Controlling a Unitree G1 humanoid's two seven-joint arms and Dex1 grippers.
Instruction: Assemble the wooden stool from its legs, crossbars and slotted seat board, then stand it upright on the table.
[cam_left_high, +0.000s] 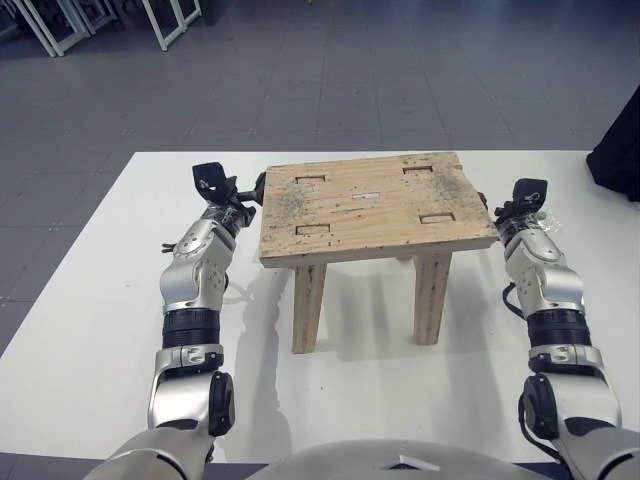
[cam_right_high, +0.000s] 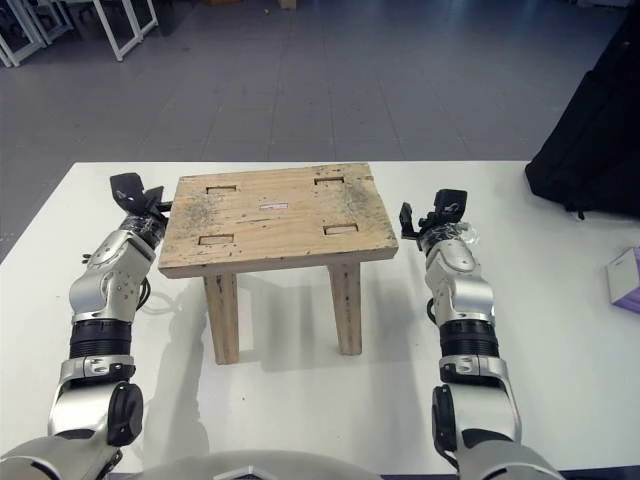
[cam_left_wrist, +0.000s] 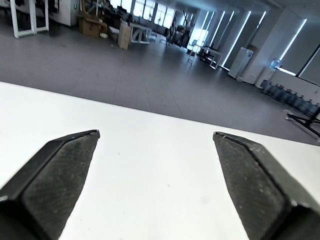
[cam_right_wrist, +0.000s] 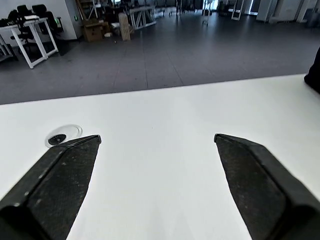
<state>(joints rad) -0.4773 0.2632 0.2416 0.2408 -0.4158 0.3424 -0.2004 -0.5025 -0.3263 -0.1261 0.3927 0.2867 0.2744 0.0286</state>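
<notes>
Bright, even indoor light on my white table (cam_left_high: 90, 300), soft shadow of the stool (cam_left_high: 370, 205) falling toward 8 o'clock, tall windows (cam_left_wrist: 215, 30) glowing far behind, pale sheen on the floor (cam_left_wrist: 125, 75).

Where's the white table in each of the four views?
Left eye: table spans the lower frame, under the stool.
Right eye: table, same placement.
Left wrist: table beyond the open left gripper.
Right wrist: table beyond the open right gripper.
Shared landmark: grey floor beyond the far edge.

The white tabletop (cam_left_high: 80, 330) carries the wooden stool (cam_left_high: 370, 205), standing upright on its legs near the middle. A small purple box (cam_right_high: 628, 278) sits toward the right edge (a round cable grommet (cam_right_wrist: 62, 135) is set into the surface).
</notes>
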